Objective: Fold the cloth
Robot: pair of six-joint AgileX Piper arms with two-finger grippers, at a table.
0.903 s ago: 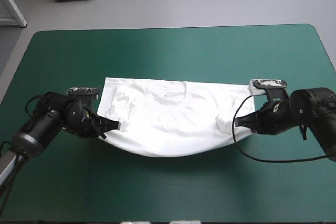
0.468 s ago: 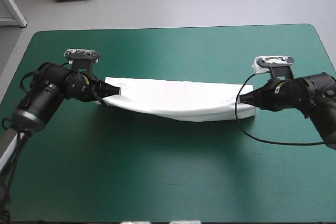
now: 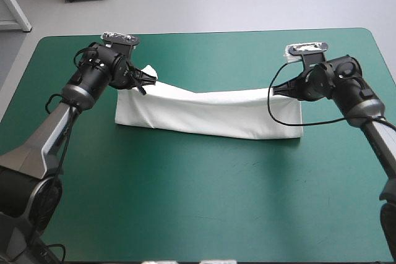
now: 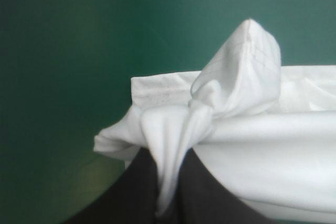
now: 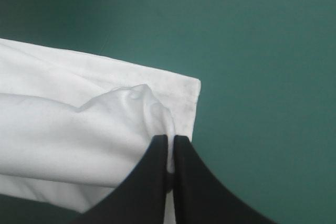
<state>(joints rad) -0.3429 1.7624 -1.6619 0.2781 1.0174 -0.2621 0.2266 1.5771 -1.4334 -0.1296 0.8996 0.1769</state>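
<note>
We are holding the white T-shirt (image 3: 210, 112) as a long folded band, running left to right across the teal-green surface (image 3: 198, 202), somewhat nearer its far edge than its near one. The band's lower fold is lying on the cover, and its upper edge is dipping in the middle between the two raised ends.

Our left fingers (image 3: 143, 81) are pinching the upper corner at the band's left end. In the left wrist view they are all but closed, with a twisted tail of white cloth running down between the two black tips. Just ahead of them a stitched hem is standing up in a peak, and more folded layers are lying beside it.

Our right fingers (image 3: 276, 91) are clamping the upper corner at the band's right end. In the right wrist view only a thin sliver of white is showing between the black tips. A small bunch of cloth is gathering just ahead of them, and beyond it a squared, hemmed corner is lying flat on the cover.
</note>
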